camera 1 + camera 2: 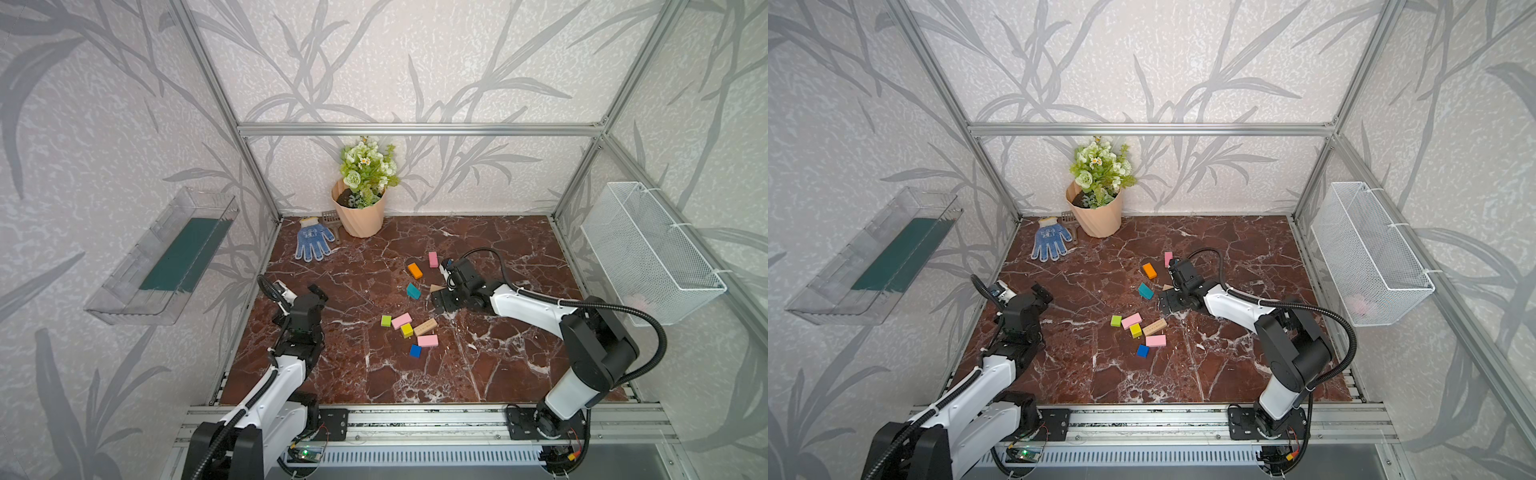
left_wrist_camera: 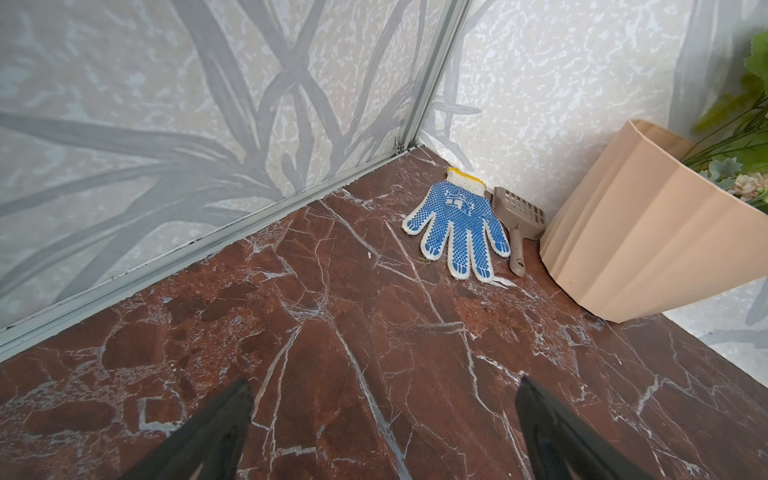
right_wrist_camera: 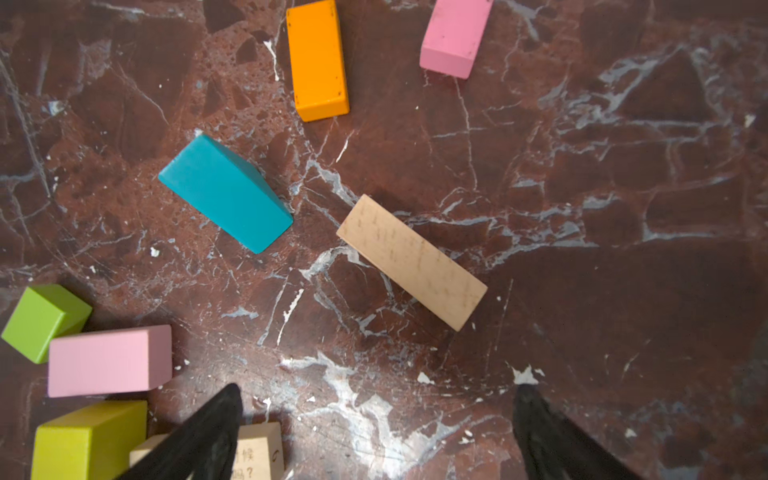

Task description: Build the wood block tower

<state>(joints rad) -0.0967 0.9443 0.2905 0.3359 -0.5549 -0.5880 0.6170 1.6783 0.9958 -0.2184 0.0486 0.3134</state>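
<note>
Hovering low over scattered wood blocks (image 1: 401, 320) with right gripper (image 3: 378, 390) spread wide, empty.
Just ahead of the fingertips (image 3: 220, 411): plain-wood bar (image 3: 411, 262), lying flat; probably light, stiff, slick, so pinch across narrow width, mid-length. Likewise agape at left gripper (image 2: 384, 382), no block near.

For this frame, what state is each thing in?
Wood blocks: scattered on the table, none stacked.
Left pincer: open, holding nothing.
Right pincer: open, holding nothing, near the plain-wood bar.
Flower pot: upright.
Glove: lying flat.
</note>
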